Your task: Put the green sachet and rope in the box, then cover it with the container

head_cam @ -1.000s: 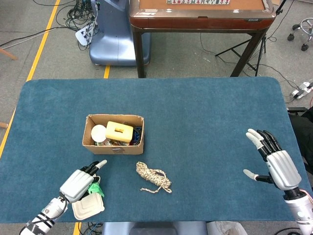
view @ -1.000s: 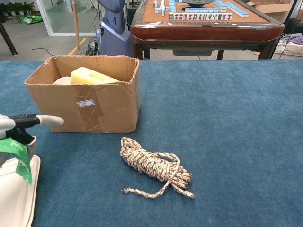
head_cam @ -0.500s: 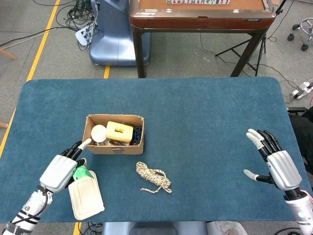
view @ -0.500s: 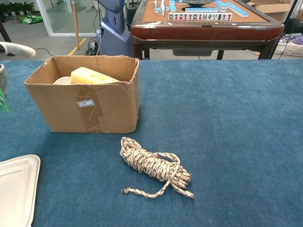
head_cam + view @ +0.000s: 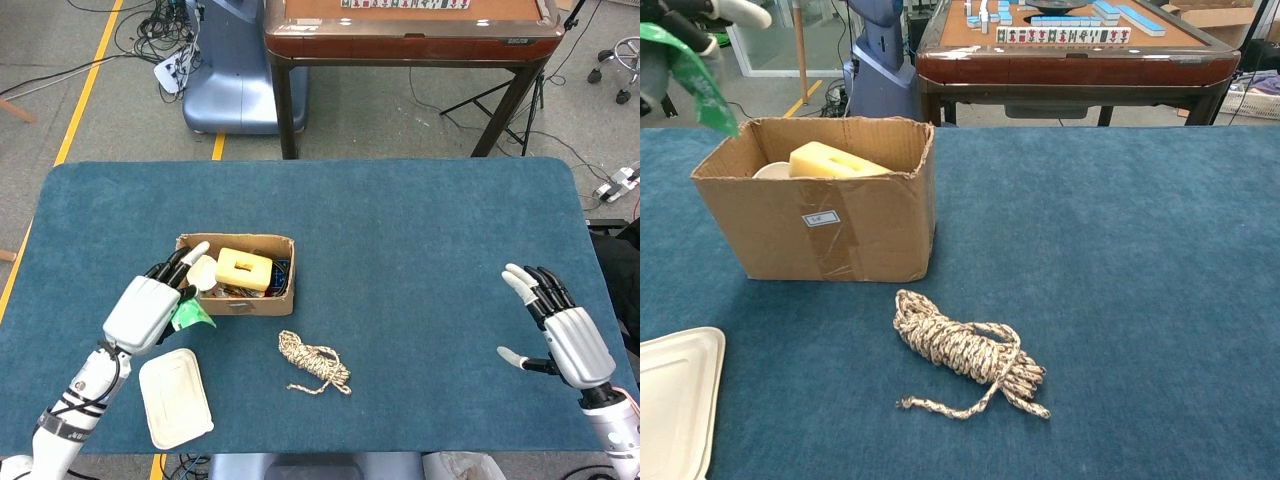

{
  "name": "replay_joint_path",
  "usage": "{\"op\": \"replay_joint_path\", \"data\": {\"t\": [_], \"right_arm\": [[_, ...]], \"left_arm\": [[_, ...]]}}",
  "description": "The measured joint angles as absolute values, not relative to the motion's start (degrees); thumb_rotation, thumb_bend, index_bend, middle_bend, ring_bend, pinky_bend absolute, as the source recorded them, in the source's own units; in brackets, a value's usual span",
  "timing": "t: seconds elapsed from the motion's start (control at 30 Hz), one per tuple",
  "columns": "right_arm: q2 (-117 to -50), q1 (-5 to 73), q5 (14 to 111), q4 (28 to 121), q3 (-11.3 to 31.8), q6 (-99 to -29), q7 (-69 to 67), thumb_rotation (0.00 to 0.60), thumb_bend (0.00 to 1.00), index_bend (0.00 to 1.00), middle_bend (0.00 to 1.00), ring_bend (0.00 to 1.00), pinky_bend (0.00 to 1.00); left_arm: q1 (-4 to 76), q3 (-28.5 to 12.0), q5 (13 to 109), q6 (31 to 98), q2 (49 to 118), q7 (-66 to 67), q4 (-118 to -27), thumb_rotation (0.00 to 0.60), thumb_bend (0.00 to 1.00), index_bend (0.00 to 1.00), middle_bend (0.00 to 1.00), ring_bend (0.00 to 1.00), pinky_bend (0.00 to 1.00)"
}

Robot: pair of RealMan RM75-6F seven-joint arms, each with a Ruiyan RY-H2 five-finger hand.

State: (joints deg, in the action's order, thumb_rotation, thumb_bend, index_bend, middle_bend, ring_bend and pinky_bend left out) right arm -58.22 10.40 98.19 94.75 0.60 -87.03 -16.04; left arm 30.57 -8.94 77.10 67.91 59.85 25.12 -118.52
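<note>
I see the sachet (image 5: 189, 316), thin, bright green and crinkled, dangling from my left robot hand (image 5: 150, 306), which grips it above the box's (image 5: 232, 300) left edge. The box is brown cardboard, open-topped, with a yellow block (image 5: 243, 269) inside. The rope (image 5: 314, 364), a mottled beige coil, lies on the worktop (image 5: 420, 250) near the box. The white container (image 5: 176, 397) sits beside my left arm. My right robot hand (image 5: 562, 328) hangs empty, fingers spread.

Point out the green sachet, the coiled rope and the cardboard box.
Green plastic sachet (image 5: 702, 85): chest view, its hanging lower part.
Coiled speckled rope (image 5: 965, 350): chest view, middle of the bundle.
Brown cardboard box (image 5: 250, 303): head view, front wall.
</note>
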Motion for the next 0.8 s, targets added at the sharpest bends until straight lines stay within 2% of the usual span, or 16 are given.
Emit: {"op": "replay_joint_path", "data": {"t": [0.23,0.33,0.4,0.47,0.7,0.8], "right_arm": [[-58.0,10.4,98.1,94.7,0.6,-87.1,-16.6,0.6,0.0,0.03,0.04,0.0,0.04],[-57.9,10.4,98.0,94.7,0.6,-87.1,-16.9,0.6,0.0,0.03,0.04,0.0,0.04],[-57.7,10.3,98.0,94.7,0.6,-87.1,-17.1,0.6,0.0,0.03,0.04,0.0,0.04],[-57.6,10.3,98.0,94.6,0.6,-87.2,-17.3,0.6,0.0,0.03,0.04,0.0,0.04],[-57.3,10.2,98.0,94.5,0.7,-87.6,-18.2,0.6,0.0,0.03,0.04,0.0,0.04],[-57.3,10.2,98.0,94.4,0.7,-87.5,-18.2,0.6,0.0,0.03,0.04,0.0,0.04]], "left_arm": [[36.7,-13.2,68.6,64.5,64.7,29.6,-115.7,0.6,0.84,0.68,0.0,0.0,0.23],[39.0,-14.2,64.8,63.2,67.0,31.6,-114.0,0.6,0.84,0.62,0.0,0.0,0.22],[40.4,-14.6,62.4,62.4,68.2,32.7,-112.8,0.6,0.83,0.55,0.0,0.0,0.21],[41.9,-15.0,59.6,61.8,69.6,34.0,-111.2,0.6,0.78,0.47,0.0,0.0,0.21],[44.7,-15.1,55.6,63.3,73.9,37.3,-106.5,0.6,0.38,0.18,0.0,0.0,0.2],[44.8,-14.6,55.3,64.1,74.2,37.2,-105.9,0.6,0.29,0.05,0.0,0.0,0.2]]}}
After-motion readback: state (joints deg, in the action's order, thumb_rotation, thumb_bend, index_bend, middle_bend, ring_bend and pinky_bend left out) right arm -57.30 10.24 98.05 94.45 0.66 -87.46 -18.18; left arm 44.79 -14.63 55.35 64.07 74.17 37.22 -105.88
